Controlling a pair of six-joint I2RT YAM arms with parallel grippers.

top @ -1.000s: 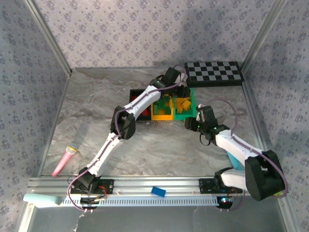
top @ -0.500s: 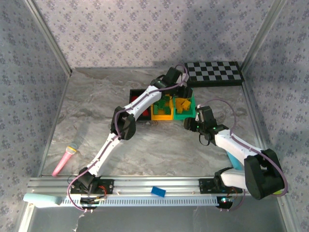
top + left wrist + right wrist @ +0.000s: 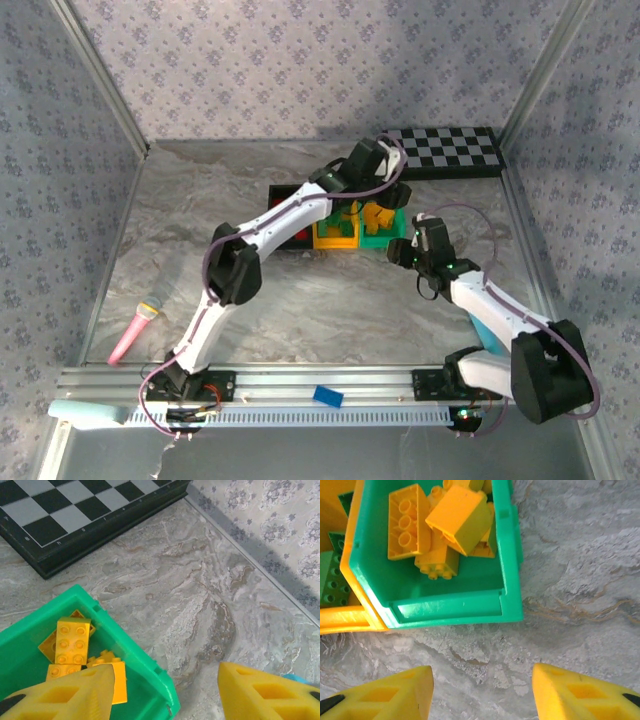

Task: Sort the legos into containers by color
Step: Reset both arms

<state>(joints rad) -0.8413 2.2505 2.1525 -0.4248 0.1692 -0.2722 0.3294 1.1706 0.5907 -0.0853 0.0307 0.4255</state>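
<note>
Three joined containers stand mid-table: black, yellow-orange and green. Several yellow legos lie in the green bin, and green legos in the yellow-orange bin. Red ones show in the black bin. My left gripper hovers over the green bin's far right corner, open and empty, with yellow legos below its left finger. My right gripper hangs open over bare table just in front of the green bin.
A black-and-white checkerboard lies at the back right, close behind the bins. A pink toy microphone rests at the left. A lone blue brick sits on the front rail. Metal frame posts border the table.
My left gripper's jaws have spread apart and it has shifted right over the green bin, its elbow swinging left. The right gripper has stayed almost still.
</note>
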